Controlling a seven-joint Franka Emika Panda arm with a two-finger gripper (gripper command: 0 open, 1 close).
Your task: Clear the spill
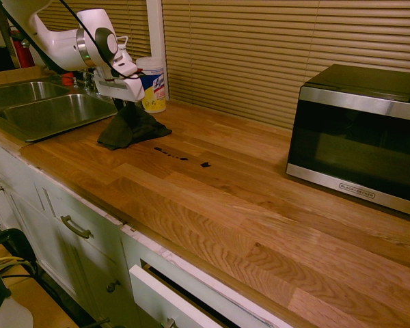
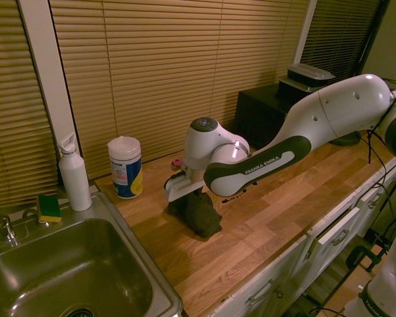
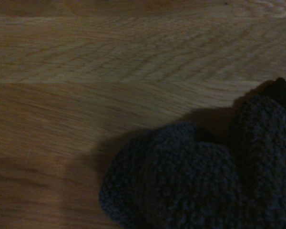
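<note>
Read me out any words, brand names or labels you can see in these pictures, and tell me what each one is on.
"FRANKA EMIKA": on the dark band of the robot arm.
A slanted blue brand word on the wipes canister: too blurred to read for certain; its smaller print is unreadable as well.
A small brand plate on the microwave: too small to read.
The white bottle by the sink shows no print.

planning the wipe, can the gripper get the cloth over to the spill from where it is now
Probably yes. The gripper sits on the cloth, and the spill lies just beyond it on bare counter with nothing between. Whether the cloth is firmly gripped is unclear.
</note>
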